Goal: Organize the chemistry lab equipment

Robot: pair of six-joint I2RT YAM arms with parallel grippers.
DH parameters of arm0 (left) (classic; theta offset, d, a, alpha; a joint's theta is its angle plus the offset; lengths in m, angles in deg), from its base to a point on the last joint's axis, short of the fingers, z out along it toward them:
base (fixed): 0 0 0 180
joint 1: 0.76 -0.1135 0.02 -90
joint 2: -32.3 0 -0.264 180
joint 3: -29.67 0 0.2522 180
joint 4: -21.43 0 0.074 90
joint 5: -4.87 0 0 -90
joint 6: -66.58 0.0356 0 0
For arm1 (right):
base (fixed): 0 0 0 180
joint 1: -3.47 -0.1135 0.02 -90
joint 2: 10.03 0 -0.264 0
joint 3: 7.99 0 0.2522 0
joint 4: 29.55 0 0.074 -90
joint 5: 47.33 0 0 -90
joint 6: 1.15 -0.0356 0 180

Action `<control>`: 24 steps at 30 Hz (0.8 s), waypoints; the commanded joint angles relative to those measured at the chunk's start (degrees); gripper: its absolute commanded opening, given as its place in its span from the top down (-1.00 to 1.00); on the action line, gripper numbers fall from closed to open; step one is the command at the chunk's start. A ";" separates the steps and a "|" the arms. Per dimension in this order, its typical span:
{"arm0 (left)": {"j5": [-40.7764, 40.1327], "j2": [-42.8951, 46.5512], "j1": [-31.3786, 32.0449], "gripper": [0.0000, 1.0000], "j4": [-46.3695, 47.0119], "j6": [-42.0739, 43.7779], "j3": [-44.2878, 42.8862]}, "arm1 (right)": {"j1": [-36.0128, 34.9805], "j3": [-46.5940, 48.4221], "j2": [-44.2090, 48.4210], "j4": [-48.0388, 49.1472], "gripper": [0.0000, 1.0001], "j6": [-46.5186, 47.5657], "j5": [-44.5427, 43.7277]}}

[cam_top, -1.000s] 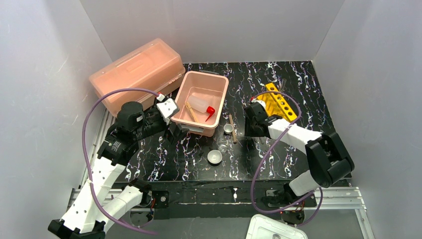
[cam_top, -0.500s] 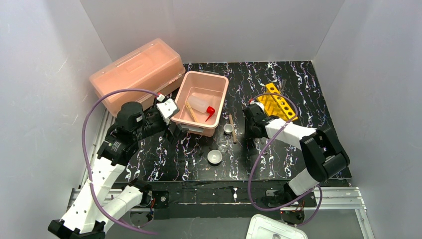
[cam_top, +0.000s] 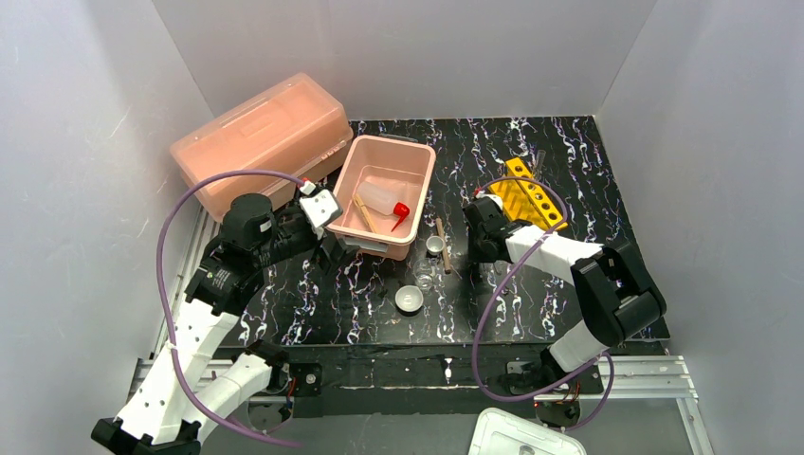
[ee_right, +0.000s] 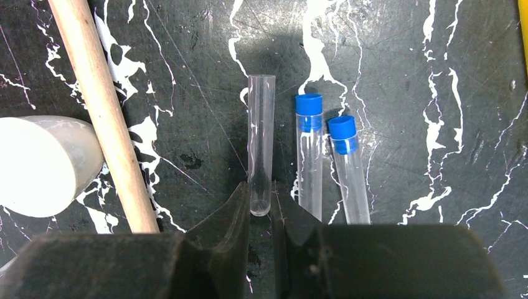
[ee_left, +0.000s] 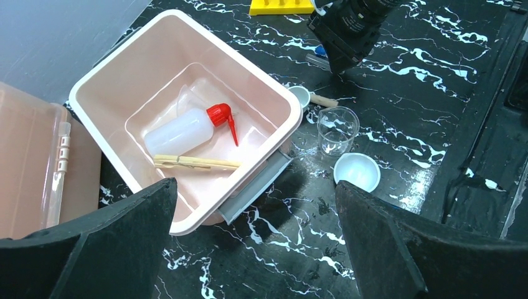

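Note:
In the right wrist view my right gripper is shut on the rounded end of an uncapped clear tube lying on the black table. Two blue-capped tubes lie just to its right. A wooden stick and a small white cup lie to its left. From above, the right gripper sits low, near the yellow holed rack. The squeeze bottle and a wooden peg lie in the pink tub. My left gripper hangs open by the tub's near corner, holding nothing.
A clear beaker and a white dish stand in front of the tub. The large pink lidded box sits at the back left. White walls close in both sides and the back. A white lid lies below the table edge.
My right gripper's jaws have closed in onto the clear tube's end, and the gripper moved slightly down. The left arm has not moved.

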 commanded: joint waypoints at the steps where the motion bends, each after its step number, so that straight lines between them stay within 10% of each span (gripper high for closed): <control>1: 1.73 0.29 -0.17 -0.97 0.25 1.46 -0.03 | 0.12 0.09 2.46 0.04 0.78 0.74 1.46; 8: 8.84 0.61 -0.10 -0.97 1.14 12.16 2.60 | 0.20 5.83 12.87 -7.32 0.80 4.49 15.19; 18: 13.55 -0.08 4.51 -0.97 9.06 54.53 8.69 | 0.16 22.66 15.08 -20.04 0.89 5.37 51.16; 24: 11.57 -4.49 8.00 -0.97 12.03 65.26 7.29 | -0.46 28.82 12.45 -21.25 0.86 3.47 61.78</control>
